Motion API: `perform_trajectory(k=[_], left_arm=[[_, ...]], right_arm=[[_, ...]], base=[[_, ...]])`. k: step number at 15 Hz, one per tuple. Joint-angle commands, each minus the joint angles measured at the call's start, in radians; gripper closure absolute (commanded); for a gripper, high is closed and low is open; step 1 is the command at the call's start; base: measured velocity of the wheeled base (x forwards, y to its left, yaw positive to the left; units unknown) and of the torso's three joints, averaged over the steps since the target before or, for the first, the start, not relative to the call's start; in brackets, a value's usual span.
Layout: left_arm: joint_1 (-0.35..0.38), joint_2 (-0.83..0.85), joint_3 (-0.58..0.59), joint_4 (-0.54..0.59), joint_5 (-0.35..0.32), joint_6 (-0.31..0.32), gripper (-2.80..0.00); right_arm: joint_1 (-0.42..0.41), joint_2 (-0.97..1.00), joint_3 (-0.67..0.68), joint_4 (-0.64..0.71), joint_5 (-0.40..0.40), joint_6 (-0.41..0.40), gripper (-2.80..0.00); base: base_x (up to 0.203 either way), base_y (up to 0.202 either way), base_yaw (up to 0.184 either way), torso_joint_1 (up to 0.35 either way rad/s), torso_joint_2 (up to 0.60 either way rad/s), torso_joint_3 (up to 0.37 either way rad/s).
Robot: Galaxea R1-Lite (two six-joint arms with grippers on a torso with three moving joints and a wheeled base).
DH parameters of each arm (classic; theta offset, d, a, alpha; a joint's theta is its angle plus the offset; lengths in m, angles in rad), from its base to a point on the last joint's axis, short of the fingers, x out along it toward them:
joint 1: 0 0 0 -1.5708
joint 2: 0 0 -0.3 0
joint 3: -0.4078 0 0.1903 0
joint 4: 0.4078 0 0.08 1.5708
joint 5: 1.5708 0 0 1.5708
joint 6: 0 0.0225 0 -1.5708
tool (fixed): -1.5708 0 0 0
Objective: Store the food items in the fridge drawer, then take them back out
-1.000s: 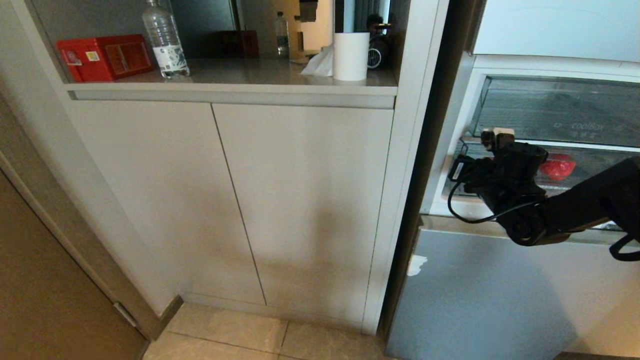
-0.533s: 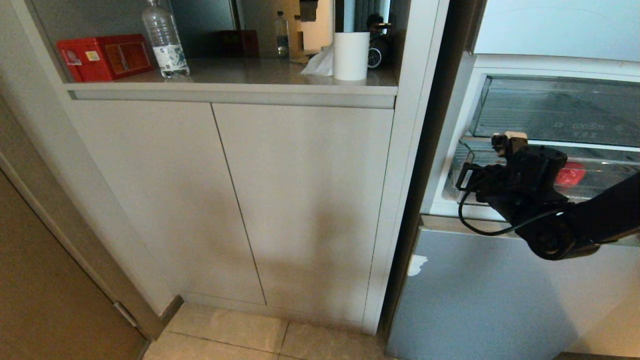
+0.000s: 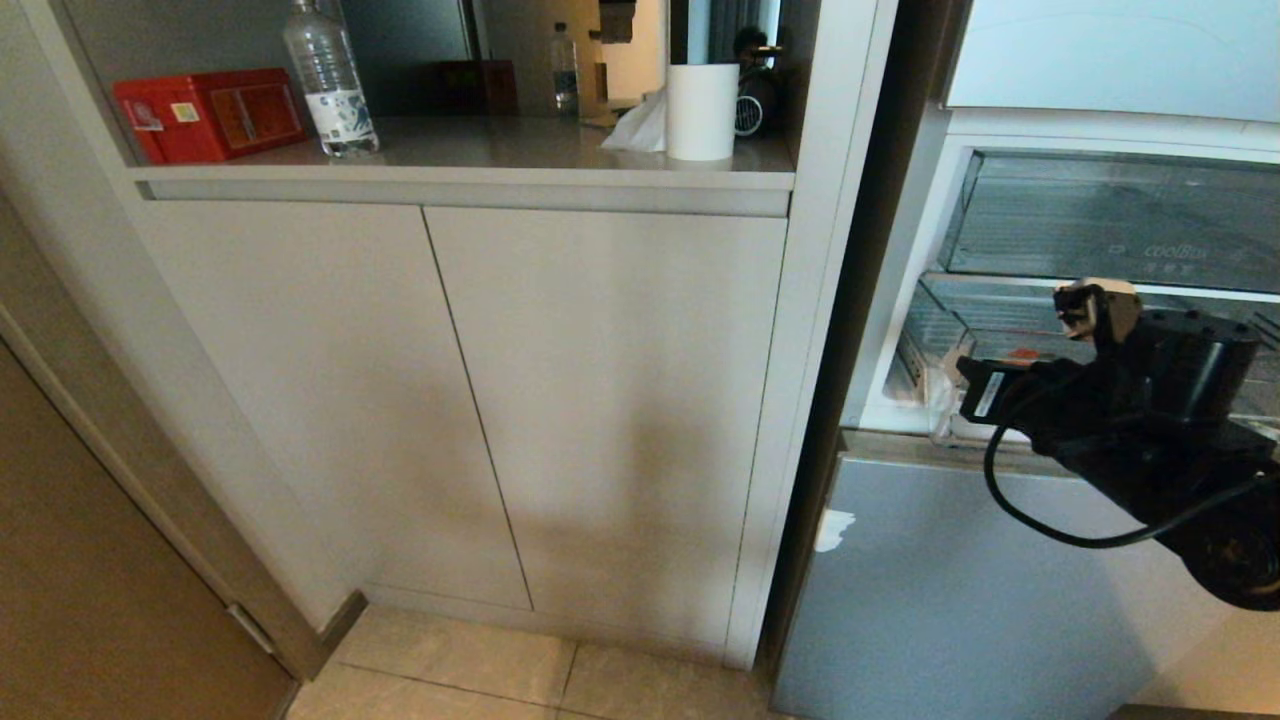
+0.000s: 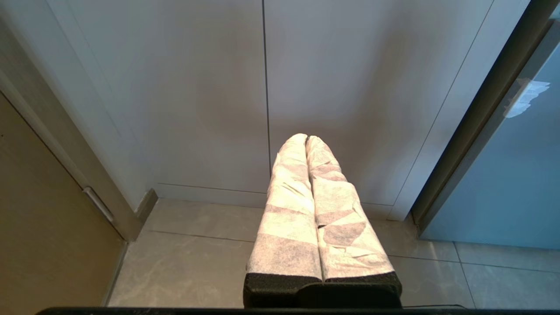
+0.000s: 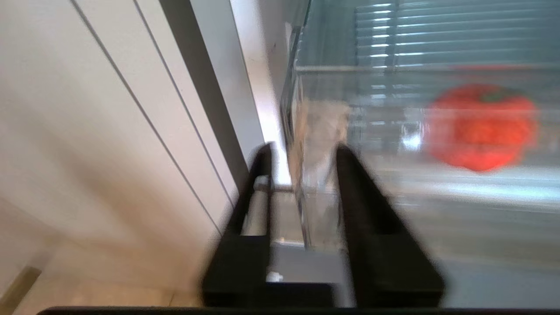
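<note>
Item 1: red, round, fruit-like piece [image 5: 481,127], with a dark stalk patch that seems to face upward. It is near-spherical, so we record no long axis. It lies inside the drawer, behind its clear front. We see no second piece.

Item 2: shallow, wide drawer of transparent plastic with a white-edged front [image 3: 1000,320], under a taller clear plastic drawer [image 3: 1110,215]. Its long axis runs 9 to 3 o'clock across the fridge, its front faces 6 o'clock towards us, and it appears drawn out a little.

Item 3: right gripper [image 5: 304,151], with black fingers. It sits at the drawer's 9 o'clock front corner with the fingers parted, the clear wall standing between them. We judge it released, not clamped. Taking straight into the fridge as 12, the fruit lies at about 2 o'clock from this gripper, so it is much the nearer hand. Any reach must go rightward along the drawer and in over the front wall.

Item 4: left gripper [image 4: 306,138], with white cloth-wrapped fingers pressed together on nothing. It is parked before the pale cabinet doors [image 3: 450,400], well apart from the fridge
</note>
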Motion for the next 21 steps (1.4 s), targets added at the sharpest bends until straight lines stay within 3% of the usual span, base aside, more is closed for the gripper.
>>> perform_trajectory(k=[1,4,6,9,10,17,21], left_arm=[[0.0,0.0,0.0,0.0,0.0,0.0,0.0],[0.0,0.0,0.0,0.0,0.0,0.0,0.0],[0.0,0.0,0.0,0.0,0.0,0.0,0.0],[0.0,0.0,0.0,0.0,0.0,0.0,0.0],[0.0,0.0,0.0,0.0,0.0,0.0,0.0],[0.0,0.0,0.0,0.0,0.0,0.0,0.0],[0.0,0.0,0.0,0.0,0.0,0.0,0.0]], right_arm=[[0.016,-0.126,0.085,-0.008,-0.004,0.003,-2.8],[0.023,-0.223,0.177,0.051,-0.005,0.005,-2.8],[0.018,-0.3,0.17,0.119,-0.006,0.005,-2.8],[-0.034,-0.322,-0.026,0.384,-0.001,0.005,-2.8],[-0.053,-0.307,-0.089,0.458,0.003,0.005,0.0],[-0.131,0.063,-0.542,0.69,0.025,-0.001,0.0],[-0.143,0.165,-0.717,0.886,0.039,0.0,0.0]], base=[[0.0,0.0,0.0,0.0,0.0,0.0],[0.0,0.0,0.0,0.0,0.0,0.0],[0.0,0.0,0.0,0.0,0.0,0.0],[0.0,0.0,0.0,0.0,0.0,0.0],[0.0,0.0,0.0,0.0,0.0,0.0],[0.0,0.0,0.0,0.0,0.0,0.0],[0.0,0.0,0.0,0.0,0.0,0.0]])
